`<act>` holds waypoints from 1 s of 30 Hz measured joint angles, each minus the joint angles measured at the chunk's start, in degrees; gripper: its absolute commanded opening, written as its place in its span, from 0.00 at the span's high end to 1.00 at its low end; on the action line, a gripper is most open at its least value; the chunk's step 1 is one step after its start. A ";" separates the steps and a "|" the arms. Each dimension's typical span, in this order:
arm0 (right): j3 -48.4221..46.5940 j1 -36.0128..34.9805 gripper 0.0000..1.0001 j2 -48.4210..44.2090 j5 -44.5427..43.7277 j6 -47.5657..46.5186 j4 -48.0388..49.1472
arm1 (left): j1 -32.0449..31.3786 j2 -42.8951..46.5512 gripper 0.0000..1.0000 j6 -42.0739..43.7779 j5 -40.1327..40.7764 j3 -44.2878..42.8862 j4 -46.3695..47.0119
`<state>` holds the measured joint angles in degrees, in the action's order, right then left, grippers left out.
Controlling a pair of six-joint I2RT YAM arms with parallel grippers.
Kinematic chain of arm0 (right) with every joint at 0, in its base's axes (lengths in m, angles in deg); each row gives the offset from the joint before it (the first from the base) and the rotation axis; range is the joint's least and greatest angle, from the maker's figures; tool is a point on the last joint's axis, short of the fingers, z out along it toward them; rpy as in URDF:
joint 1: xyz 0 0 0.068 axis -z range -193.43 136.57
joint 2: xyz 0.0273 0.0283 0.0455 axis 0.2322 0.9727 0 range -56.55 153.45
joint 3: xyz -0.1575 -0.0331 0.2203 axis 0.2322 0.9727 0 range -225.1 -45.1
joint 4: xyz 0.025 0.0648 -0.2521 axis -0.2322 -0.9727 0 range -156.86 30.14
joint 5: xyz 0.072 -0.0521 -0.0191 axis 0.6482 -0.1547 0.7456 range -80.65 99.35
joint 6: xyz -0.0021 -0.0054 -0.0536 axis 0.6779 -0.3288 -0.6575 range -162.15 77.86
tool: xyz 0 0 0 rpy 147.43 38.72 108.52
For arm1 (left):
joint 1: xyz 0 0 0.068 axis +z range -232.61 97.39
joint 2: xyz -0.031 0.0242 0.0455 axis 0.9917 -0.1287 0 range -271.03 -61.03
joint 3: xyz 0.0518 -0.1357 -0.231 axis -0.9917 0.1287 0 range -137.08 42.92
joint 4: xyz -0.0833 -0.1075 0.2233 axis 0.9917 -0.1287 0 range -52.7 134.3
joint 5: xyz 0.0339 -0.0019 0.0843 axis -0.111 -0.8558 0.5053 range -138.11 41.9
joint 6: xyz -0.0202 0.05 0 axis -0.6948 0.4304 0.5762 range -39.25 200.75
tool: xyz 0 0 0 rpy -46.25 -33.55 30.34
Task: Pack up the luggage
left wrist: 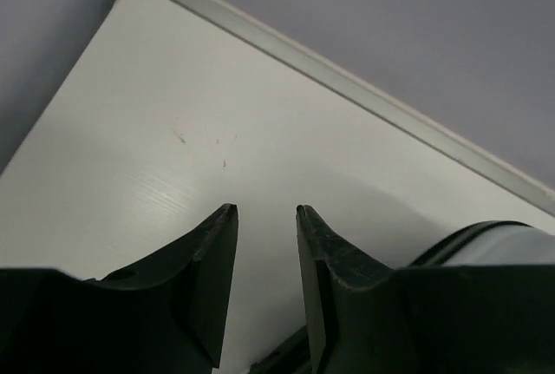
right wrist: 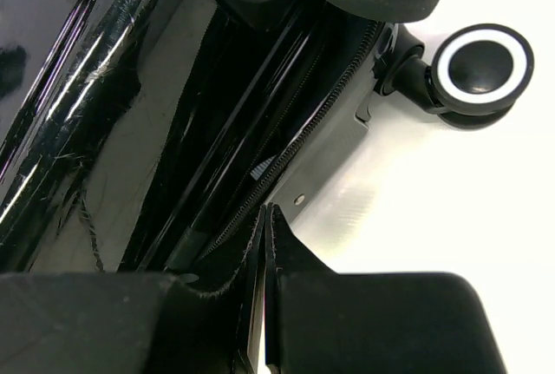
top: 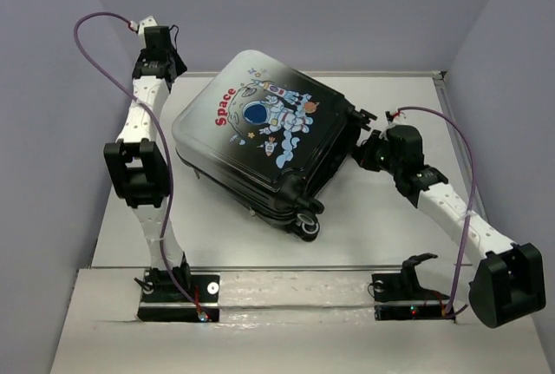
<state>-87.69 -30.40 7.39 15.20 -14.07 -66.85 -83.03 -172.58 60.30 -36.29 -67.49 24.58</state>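
The luggage (top: pixel 260 144) lies closed on the table with the astronaut and red "Space" print facing up and its wheels (top: pixel 308 226) toward the right side. My left gripper (top: pixel 176 68) is open and empty at the suitcase's far left corner; in the left wrist view (left wrist: pixel 264 209) its fingers hang over bare table, with the shell's edge (left wrist: pixel 503 244) at the lower right. My right gripper (top: pixel 357 141) is at the suitcase's right side. In the right wrist view it (right wrist: pixel 264 207) is shut, its tips against the black shell (right wrist: pixel 130 114) beside the zipper line (right wrist: pixel 321 122). Nothing shows between the fingers.
The white table (top: pixel 390 209) has a raised rim at the back (left wrist: pixel 347 88) and grey walls on three sides. A black-and-white caster wheel (right wrist: pixel 481 66) sticks out near my right gripper.
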 measured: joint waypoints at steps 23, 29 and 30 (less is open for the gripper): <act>-30.47 2.21 0.89 40.83 0.76 -4.09 -8.41 | -0.20 22.84 0.70 -10.47 -5.27 51.78 21.79; -60.98 3.56 0.42 62.75 10.19 -5.49 -11.78 | -4.72 38.99 0.66 -11.26 -1.09 67.91 20.15; -67.08 3.69 0.33 66.69 11.56 -5.27 -11.26 | -6.34 41.62 0.65 -11.23 -0.98 69.66 18.97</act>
<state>-154.77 -26.70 74.08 26.76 -19.34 -78.10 -89.37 -130.96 49.06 -37.27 2.17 43.55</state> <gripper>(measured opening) 0.253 0.320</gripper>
